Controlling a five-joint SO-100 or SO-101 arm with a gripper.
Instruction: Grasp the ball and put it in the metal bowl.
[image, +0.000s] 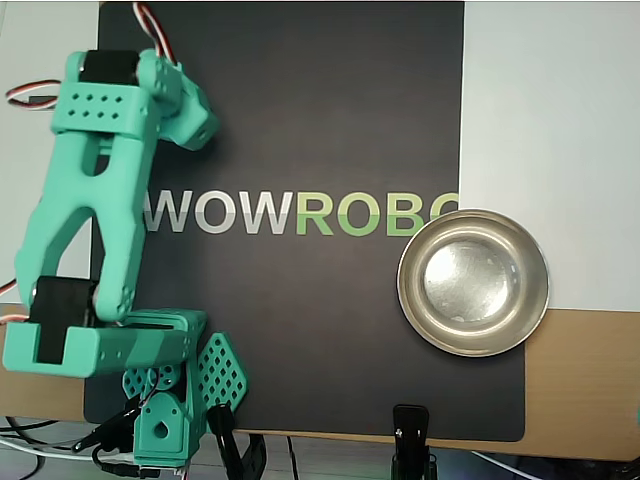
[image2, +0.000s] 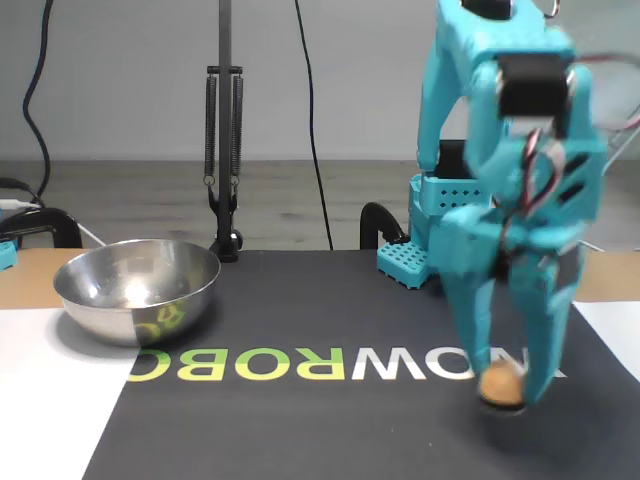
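Note:
In the fixed view the tan ball (image2: 502, 383) sits between the two teal fingers of my gripper (image2: 508, 393), just above the black mat at the right front. The gripper is shut on the ball and looks motion-blurred. The metal bowl (image2: 137, 290) stands at the left with nothing in it, far from the gripper. In the overhead view the bowl (image: 473, 285) lies at the right on the mat's edge, and the teal arm (image: 95, 190) stretches along the left side. The arm hides the ball and the fingertips in that view.
A black mat with WOWROBO lettering (image: 300, 212) covers the table's middle, with white sheet (image: 550, 120) beyond it. The arm's base (image2: 432, 235) stands at the back right of the fixed view. A black clamp stand (image2: 223, 160) rises behind the bowl.

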